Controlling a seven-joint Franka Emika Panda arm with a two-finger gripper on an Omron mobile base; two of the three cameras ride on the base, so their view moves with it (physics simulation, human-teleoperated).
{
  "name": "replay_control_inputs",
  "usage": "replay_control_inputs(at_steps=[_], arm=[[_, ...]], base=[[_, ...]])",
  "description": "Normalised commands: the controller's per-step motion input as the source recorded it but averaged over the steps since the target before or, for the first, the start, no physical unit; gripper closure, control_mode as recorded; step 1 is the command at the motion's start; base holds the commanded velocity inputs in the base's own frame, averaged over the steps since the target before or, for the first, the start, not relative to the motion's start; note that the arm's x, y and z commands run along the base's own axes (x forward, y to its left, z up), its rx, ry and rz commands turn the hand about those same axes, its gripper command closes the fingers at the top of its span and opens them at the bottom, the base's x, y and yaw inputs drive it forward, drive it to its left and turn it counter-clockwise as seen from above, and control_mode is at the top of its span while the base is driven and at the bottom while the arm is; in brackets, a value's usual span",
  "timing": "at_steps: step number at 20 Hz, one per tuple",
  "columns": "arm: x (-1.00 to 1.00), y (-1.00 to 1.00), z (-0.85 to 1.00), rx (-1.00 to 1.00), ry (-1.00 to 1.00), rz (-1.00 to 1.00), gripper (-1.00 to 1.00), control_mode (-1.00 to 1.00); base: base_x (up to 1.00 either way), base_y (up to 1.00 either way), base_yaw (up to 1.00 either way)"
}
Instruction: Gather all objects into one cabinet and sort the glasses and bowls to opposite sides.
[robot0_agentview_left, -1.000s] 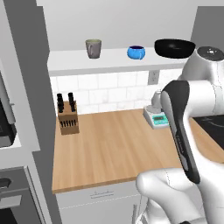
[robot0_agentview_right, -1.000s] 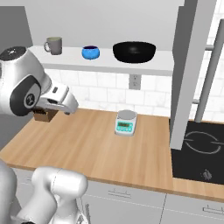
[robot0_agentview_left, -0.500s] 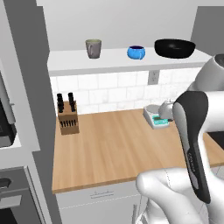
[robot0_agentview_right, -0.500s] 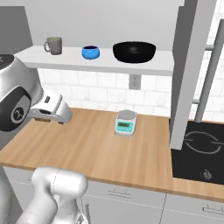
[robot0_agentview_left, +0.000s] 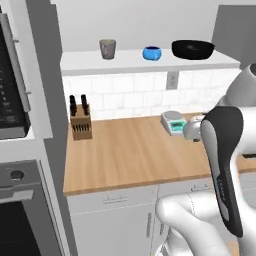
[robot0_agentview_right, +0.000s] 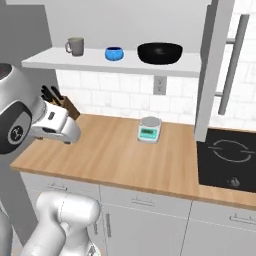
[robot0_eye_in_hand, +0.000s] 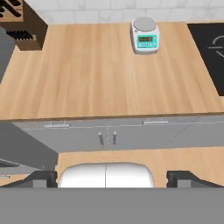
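Observation:
On the white shelf floor of the open cabinet (robot0_agentview_left: 145, 62) a grey cup (robot0_agentview_left: 107, 48) stands at the left. A small blue bowl (robot0_agentview_left: 152, 52) sits in the middle and a wide black bowl (robot0_agentview_left: 192, 49) at the right. The right base view shows the cup (robot0_agentview_right: 75, 46), the blue bowl (robot0_agentview_right: 114, 53) and the black bowl (robot0_agentview_right: 160, 52) in the same row. My gripper (robot0_eye_in_hand: 111, 179) is open and holds nothing, its fingertips (robot0_eye_in_hand: 41, 178) far apart. It hangs low in front of the counter's front edge, far below the shelf.
A knife block (robot0_agentview_left: 80, 122) and a small kitchen scale (robot0_agentview_left: 173, 121) stand at the back of the wooden counter (robot0_agentview_left: 130, 155). The grey cabinet door (robot0_agentview_right: 215, 75) with its bar handle hangs open beside a black cooktop (robot0_agentview_right: 227, 157). An oven column (robot0_agentview_left: 20, 150) stands left.
My arm has folded down and back, so the hand sits lower and nearer the base. The whole picture has shifted slightly, so the camera has moved. The jaws stay open.

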Motion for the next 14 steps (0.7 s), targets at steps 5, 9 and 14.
replay_control_inputs(at_steps=[5, 9, 14], arm=[[0.0, 0.0, 0.0, 0.0, 0.0, 0.0, -1.0, 1.0], [0.0, 0.0, 0.0, 0.0, 0.0, 0.0, -1.0, 1.0], [0.0, 0.0, 0.0, 0.0, 0.0, 0.0, -1.0, 1.0]], base=[[-0.5, 0.0, 0.46], [-0.18, 0.0, 0.63], [0.0, 0.0, 0.53]])
